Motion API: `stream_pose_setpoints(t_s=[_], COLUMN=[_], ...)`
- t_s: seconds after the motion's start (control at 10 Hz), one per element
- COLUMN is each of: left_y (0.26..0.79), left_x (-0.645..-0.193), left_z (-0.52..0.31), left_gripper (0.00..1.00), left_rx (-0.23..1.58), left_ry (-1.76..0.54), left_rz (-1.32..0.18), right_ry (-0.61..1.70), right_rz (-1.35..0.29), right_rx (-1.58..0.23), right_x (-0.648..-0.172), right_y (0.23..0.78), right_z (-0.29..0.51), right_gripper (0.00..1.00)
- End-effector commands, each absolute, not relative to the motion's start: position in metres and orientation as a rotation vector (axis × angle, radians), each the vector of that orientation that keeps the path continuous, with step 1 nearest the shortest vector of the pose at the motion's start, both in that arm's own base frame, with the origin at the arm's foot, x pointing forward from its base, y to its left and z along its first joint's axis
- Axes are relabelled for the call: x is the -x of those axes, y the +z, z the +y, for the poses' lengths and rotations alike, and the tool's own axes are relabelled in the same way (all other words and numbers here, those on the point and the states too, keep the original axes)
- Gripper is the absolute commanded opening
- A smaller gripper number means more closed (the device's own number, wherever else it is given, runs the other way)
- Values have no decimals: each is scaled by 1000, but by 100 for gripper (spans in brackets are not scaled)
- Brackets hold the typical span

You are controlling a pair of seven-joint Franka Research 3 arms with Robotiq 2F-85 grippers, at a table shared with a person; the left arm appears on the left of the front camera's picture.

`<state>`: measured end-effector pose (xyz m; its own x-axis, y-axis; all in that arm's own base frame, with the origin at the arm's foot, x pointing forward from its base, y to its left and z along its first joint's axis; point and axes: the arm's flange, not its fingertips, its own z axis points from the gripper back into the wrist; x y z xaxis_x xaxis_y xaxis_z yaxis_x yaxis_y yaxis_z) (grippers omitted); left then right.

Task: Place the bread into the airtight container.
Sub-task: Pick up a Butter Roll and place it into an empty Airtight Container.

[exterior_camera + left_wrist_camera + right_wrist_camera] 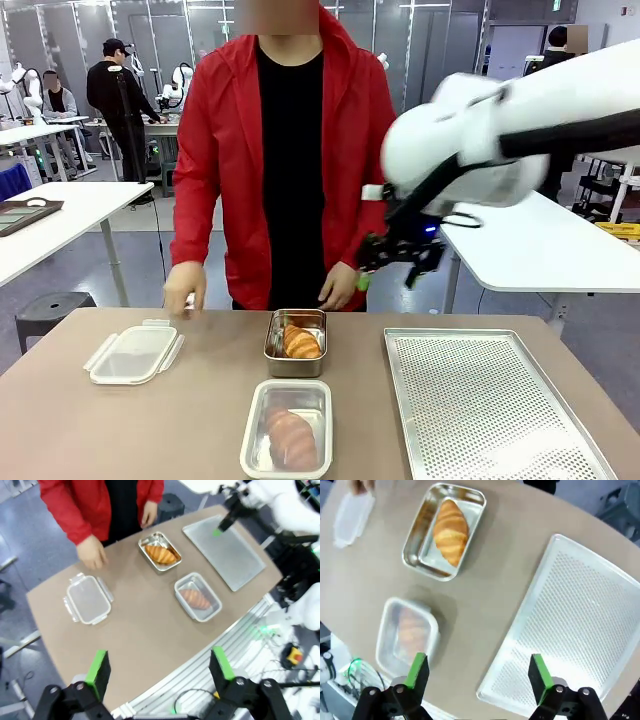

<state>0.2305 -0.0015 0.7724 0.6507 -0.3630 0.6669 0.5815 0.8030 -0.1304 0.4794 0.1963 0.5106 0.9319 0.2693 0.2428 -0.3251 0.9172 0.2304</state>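
One bread (301, 342), a golden croissant, lies in a small steel tray (271, 345) at mid table. A second bread (291, 438) lies inside the clear airtight container (252, 440) near the front edge, which has a translucent lid on. A clip lid (134, 353) rests on the table to the left. My right gripper (385, 263) hangs open and empty high above the table's far side, right of the steel tray. Its wrist view looks down on the tray and container. My left gripper (160, 662) is open, high over the table's near edge.
A large perforated baking tray (480, 400) takes up the table's right side. A person in a red jacket stands at the far edge, one hand (185, 290) near the lid, the other hand (338, 287) behind the steel tray. Bare tabletop lies front left.
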Motion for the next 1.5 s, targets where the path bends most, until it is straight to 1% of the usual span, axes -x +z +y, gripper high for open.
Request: stream_pose_setpoints(t_s=[0.0, 0.2, 0.4, 0.5, 0.8, 1.0, 1.1, 1.4], left_y=[773, 773, 773, 773, 773, 773, 773, 773], left_x=[-230, -230, -230, -230, -230, -230, -230, -230], left_z=[-2, -2, -2, -2, -2, -2, -2, -2], left_gripper=[100, 100, 100, 100, 100, 100, 100, 100], left_rx=[363, 363, 363, 363, 363, 363, 363, 363], left_ry=[-570, -570, -570, -570, -570, -570, -570, -570], left_rz=[-671, -671, -671, -671, -671, -671, -671, -671], right_ry=[371, 409, 445, 409, 356, 308, 346, 346], right_rz=[-271, -351, -394, -409, -461, -491, -456, -456], right_rx=[-290, -269, -224, -186, -228, -279, -229, -229], right_x=[-431, -391, -337, -314, -266, -259, -264, -264], right_y=[545, 591, 620, 624, 614, 604, 620, 620], right_z=[129, 75, 25, 7, -27, -30, -27, -27], right_gripper=[100, 100, 100, 100, 100, 100, 100, 100])
